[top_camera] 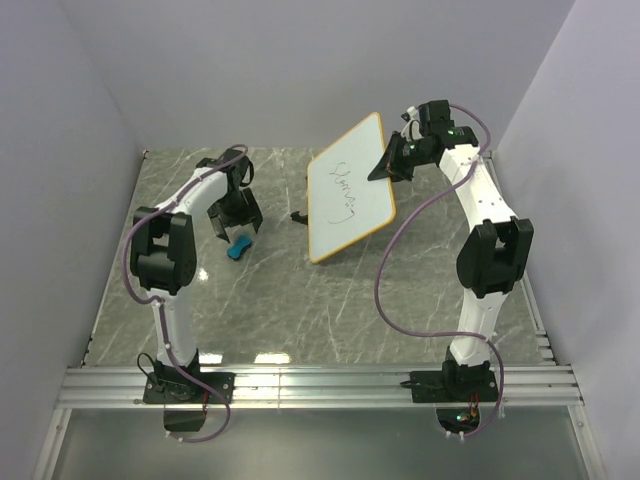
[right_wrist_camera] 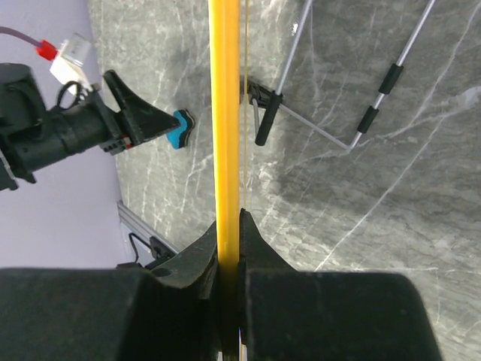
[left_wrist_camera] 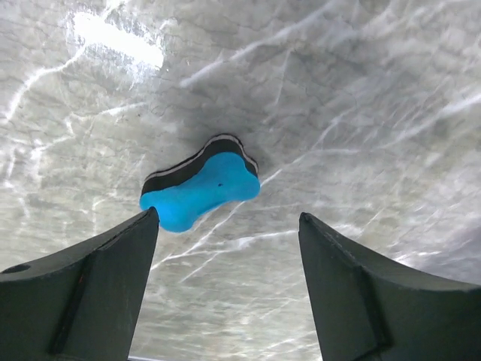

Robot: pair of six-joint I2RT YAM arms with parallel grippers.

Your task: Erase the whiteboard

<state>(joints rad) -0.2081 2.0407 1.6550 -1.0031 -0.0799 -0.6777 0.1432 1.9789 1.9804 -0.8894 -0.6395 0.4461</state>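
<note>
**Board Braced for Wiping**

The grey marbled table [top_camera: 300, 300] carries the orange-framed white whiteboard [top_camera: 350, 200], tilted right of centre. The right gripper [top_camera: 384, 166] clamps its edge, steadying it. The left gripper [left_wrist_camera: 229, 218], fingers spread, hangs over the blue bow-tie eraser [left_wrist_camera: 199, 188].

We see two arms built alike, the left arm [top_camera: 165, 250] and the right arm [top_camera: 490, 225]: white tube links between bulky black joint housings. Each ends in a black base plate [top_camera: 187, 386] with thin wires beside it. A grey-purple cable [top_camera: 385, 270] runs in loose loops along each arm. The left gripper [left_wrist_camera: 229, 218] has two matt black, wedge-shaped fingers [left_wrist_camera: 90, 289] with flat inner faces. Behind them sit a red plug [right_wrist_camera: 46, 51] and a white connector [right_wrist_camera: 75, 51]. The right gripper [right_wrist_camera: 229, 218] is black too.
</note>
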